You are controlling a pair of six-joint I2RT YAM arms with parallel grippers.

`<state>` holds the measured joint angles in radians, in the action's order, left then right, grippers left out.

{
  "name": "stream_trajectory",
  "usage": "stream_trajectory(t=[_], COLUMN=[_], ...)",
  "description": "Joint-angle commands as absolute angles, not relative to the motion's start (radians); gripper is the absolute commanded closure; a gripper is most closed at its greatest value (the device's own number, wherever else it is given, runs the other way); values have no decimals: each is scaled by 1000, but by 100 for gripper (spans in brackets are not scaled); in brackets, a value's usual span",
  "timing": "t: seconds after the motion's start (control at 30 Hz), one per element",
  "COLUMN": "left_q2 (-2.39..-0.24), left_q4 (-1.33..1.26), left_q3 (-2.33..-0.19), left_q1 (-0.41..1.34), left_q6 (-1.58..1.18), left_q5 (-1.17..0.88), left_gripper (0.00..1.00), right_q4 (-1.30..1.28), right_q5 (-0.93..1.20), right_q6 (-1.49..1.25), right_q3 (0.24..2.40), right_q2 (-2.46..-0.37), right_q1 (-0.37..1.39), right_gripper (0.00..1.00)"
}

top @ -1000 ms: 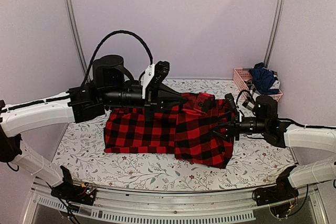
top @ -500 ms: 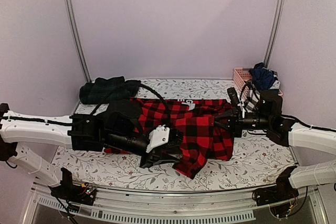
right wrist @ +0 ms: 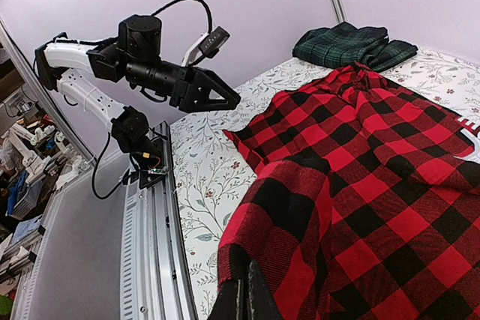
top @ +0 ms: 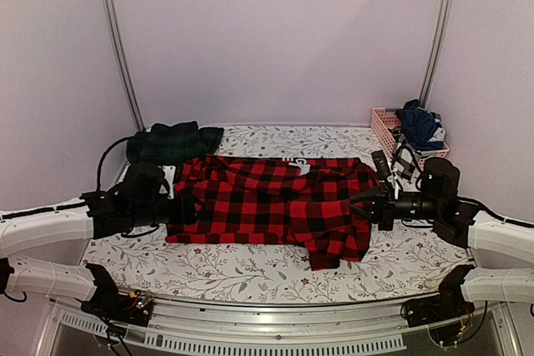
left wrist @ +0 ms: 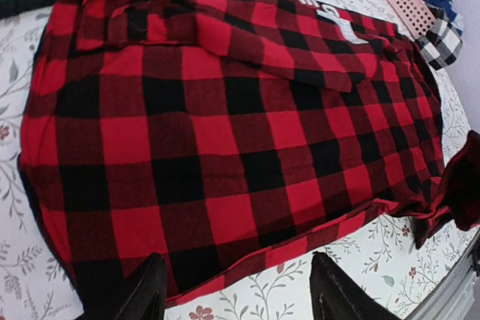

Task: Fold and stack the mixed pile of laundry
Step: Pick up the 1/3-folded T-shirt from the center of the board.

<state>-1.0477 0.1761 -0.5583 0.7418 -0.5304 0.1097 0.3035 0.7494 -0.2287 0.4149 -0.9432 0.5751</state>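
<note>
The red-and-black checked flannel shirt (top: 267, 202) lies spread across the middle of the table. My left gripper (top: 188, 207) sits at its left edge, open; in the left wrist view the shirt (left wrist: 225, 118) fills the frame and its hem lies just ahead of the gripper (left wrist: 236, 301), nothing between the fingers. My right gripper (top: 368, 206) is shut on a raised fold of the shirt's right edge, seen in the right wrist view as the gripper (right wrist: 251, 303) pinching cloth (right wrist: 300, 207). A folded dark green tartan piece (top: 171, 141) lies at the back left.
A pink basket (top: 385, 127) at the back right holds navy clothes (top: 417, 122) and a black-and-white checked piece (left wrist: 442, 39). The metal rail (right wrist: 146, 245) runs along the table's near edge. The left arm (right wrist: 161, 76) shows across the table in the right wrist view.
My left gripper opened, let the shirt go and drew back from the front to the shirt's left edge. The shirt settled flatter. The right gripper closed on the right edge.
</note>
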Motion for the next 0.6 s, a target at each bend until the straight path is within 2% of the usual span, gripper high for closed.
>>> stream_trajectory(t=[0.0,0.1,0.2,0.57], left_q2=[-934,-878,-873,-1020], left_q4=[312,395,472,442], left_q3=[-463,-424,-409,-414], left_q1=[683,665,660,521], left_q6=[-982,-1219,-1377,-1448], left_q5=[171,189,209,124], left_gripper=[36,41,41,41], right_q4=[288,283,275,240], right_q5=[730,739,737,719], right_q6=[-245,-248,-248,-235], right_q3=[421,416,409,411], right_q2=[-921,-923,-916,-880], right_q1=[580,580,581,580], right_gripper=[100,100,100,100])
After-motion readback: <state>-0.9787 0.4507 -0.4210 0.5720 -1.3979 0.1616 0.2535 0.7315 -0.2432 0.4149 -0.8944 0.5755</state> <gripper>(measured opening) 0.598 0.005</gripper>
